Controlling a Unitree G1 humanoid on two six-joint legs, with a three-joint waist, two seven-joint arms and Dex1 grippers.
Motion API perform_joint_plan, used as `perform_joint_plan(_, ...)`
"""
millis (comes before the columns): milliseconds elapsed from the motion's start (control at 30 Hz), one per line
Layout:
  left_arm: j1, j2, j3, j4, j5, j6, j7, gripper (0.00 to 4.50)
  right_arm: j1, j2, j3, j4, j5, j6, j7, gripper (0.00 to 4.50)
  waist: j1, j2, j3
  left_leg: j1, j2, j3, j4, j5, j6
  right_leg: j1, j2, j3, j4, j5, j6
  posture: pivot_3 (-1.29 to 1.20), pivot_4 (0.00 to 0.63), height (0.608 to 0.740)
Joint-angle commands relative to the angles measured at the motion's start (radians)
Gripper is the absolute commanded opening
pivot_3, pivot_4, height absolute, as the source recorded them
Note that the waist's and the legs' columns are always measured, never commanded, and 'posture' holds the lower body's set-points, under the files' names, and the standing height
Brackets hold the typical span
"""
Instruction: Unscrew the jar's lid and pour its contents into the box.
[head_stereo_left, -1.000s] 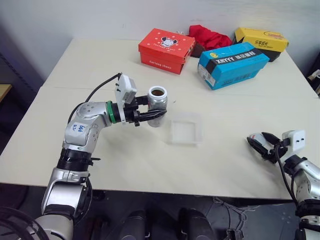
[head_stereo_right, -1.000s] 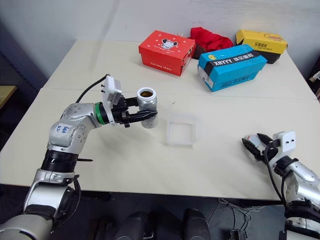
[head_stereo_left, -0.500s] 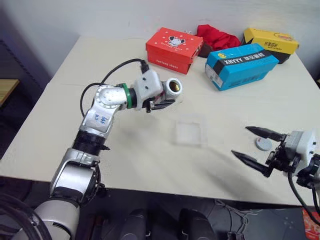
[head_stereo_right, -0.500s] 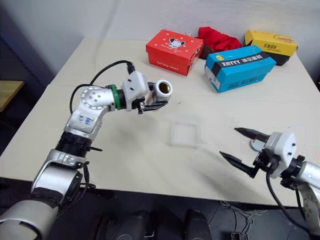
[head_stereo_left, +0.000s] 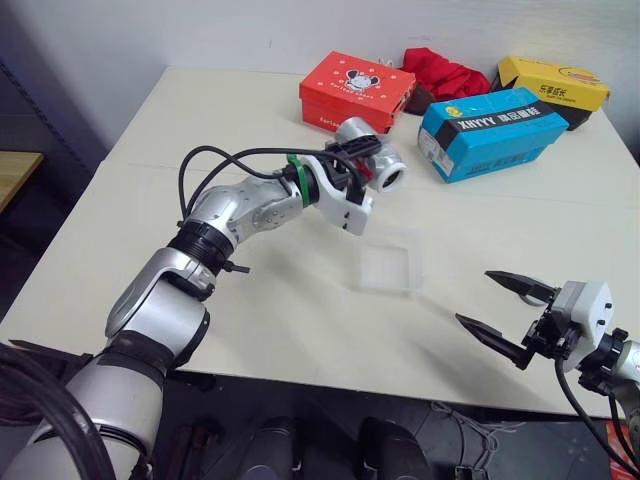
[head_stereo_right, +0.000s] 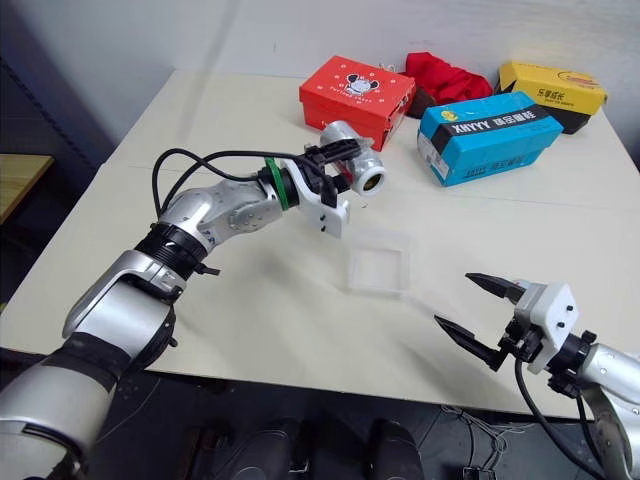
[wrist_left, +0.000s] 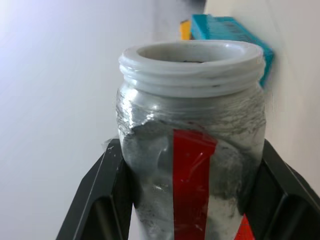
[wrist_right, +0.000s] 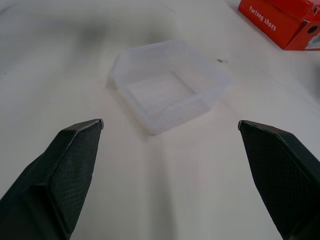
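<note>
Nearest, the right gripper (head_stereo_left: 503, 313) hangs over the table's (head_stereo_left: 150, 200) front edge, fingers spread wide, empty; beyond it sits the clear box (head_stereo_left: 390, 260); farther back the left gripper (head_stereo_left: 368, 168) clamps the tipped, lidless jar (head_stereo_left: 372, 160)

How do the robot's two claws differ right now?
The left gripper is shut on the jar, which is tipped on its side above the table; the right gripper is open and holds nothing. The left one hangs near the box, on its far side; the right is low at the table's near edge. Both have two black fingers.
</note>
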Motion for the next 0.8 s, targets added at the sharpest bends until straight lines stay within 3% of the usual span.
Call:
perform_joint_plan(33,-0.066,-0.003,-0.133,0.022,0.225,0.082,0.268,2.34,0.012,0.013,-0.033,-0.052,0.006,-0.010,-0.033,4.44,0.000,0.000,0.000,0.000,0.000,0.000,0.000,0.000,0.000,0.000,0.000,0.000,0.000,0.000,0.000,0.00,0.150,0.740)
perform_joint_plan(133,-0.095,-0.028,-0.233,0.068,0.352,0.181,0.433,2.34,0.020,0.022,-0.030,-0.067,0.010,-0.003,-0.055,4.44,0.001,-0.001,0.001,-0.001,0.000,0.001,0.000,-0.001,0.002,-0.001,0.000,0.000,-0.001,0.000,0.001,0.00,0.150,0.740)
perform_joint_plan(267,-0.106,-0.057,-0.291,0.116,0.419,0.285,0.548,2.34,0.027,0.033,-0.024,-0.084,0.012,0.004,-0.075,4.44,0.001,-0.001,0.001,-0.002,0.000,0.000,0.000,-0.001,0.002,-0.001,-0.001,0.000,-0.001,0.000,0.001,0.00,0.150,0.740)
perform_joint_plan(567,-0.103,-0.066,-0.329,0.085,0.468,0.412,0.622,2.34,0.038,0.054,-0.014,-0.093,0.018,0.004,-0.095,4.44,-0.003,-0.002,0.001,-0.002,0.000,0.001,0.002,-0.001,0.002,-0.002,-0.001,0.000,0.000,0.000,0.001,0.00,0.150,0.740)
perform_joint_plan(733,-0.089,-0.051,-0.279,0.085,0.357,0.271,0.556,2.34,0.040,0.063,-0.007,-0.089,0.018,-0.006,-0.091,4.44,-0.004,-0.002,0.001,-0.002,0.000,0.001,0.002,-0.001,0.002,-0.002,-0.002,0.001,0.001,0.000,0.001,0.00,0.150,0.740)
perform_joint_plan(800,-0.071,-0.029,-0.197,0.100,0.200,0.105,0.472,2.34,0.037,0.067,-0.005,-0.085,0.023,-0.006,-0.084,4.44,-0.006,-0.002,0.001,-0.002,0.000,0.001,0.003,-0.001,0.002,-0.002,-0.002,0.000,0.001,0.000,0.001,0.00,0.150,0.740)
